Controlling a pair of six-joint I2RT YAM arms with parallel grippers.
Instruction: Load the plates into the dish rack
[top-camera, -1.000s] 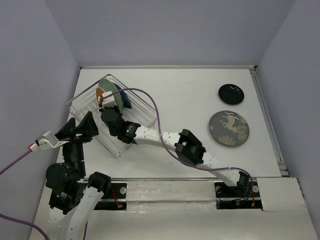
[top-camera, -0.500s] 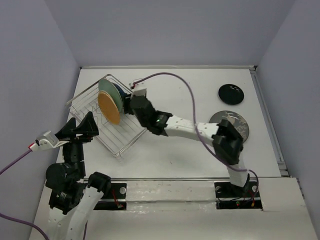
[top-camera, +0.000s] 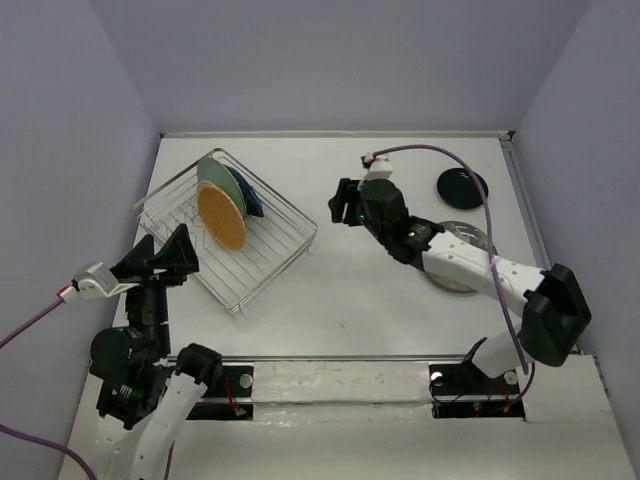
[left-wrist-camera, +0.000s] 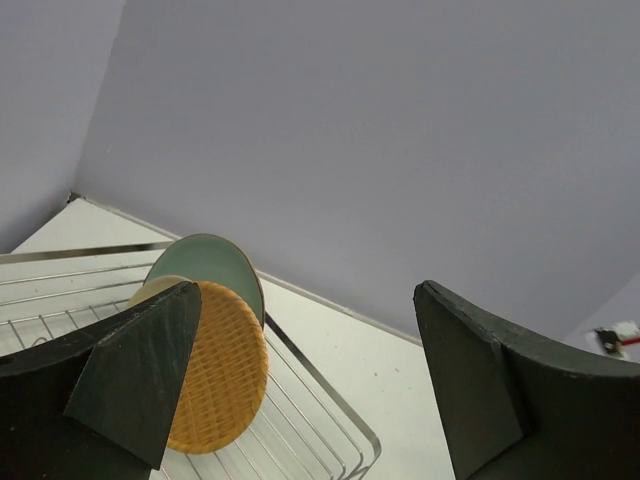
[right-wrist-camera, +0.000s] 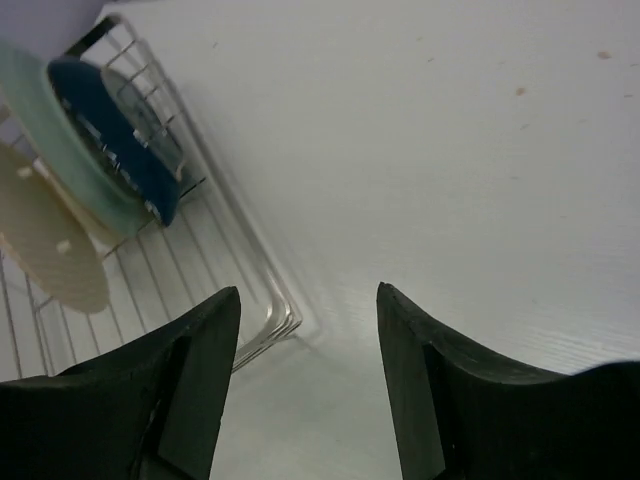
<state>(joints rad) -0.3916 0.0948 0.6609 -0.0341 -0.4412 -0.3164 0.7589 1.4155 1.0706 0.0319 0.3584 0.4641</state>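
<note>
Currently right gripper (top-camera: 340, 206) hovers over bare table (top-camera: 360, 300) between dish rack (top-camera: 257, 265) and black plate (top-camera: 462, 187), fingers spread, nothing held. Left gripper (top-camera: 160, 258) likewise agape, at the rack's near corner. Orange plate (top-camera: 221, 217), teal plate (top-camera: 215, 175) and blue plate (top-camera: 251, 203) stand on edge in the rack. Grey deer plate (top-camera: 478, 241) lies flat, partly under the right arm.

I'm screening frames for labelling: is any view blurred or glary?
Top external: sharp, evenly lit, slight sheen on the black plate. Right wrist: dish rack wires smeared and soft. Left wrist: orange plate crisp.
</note>
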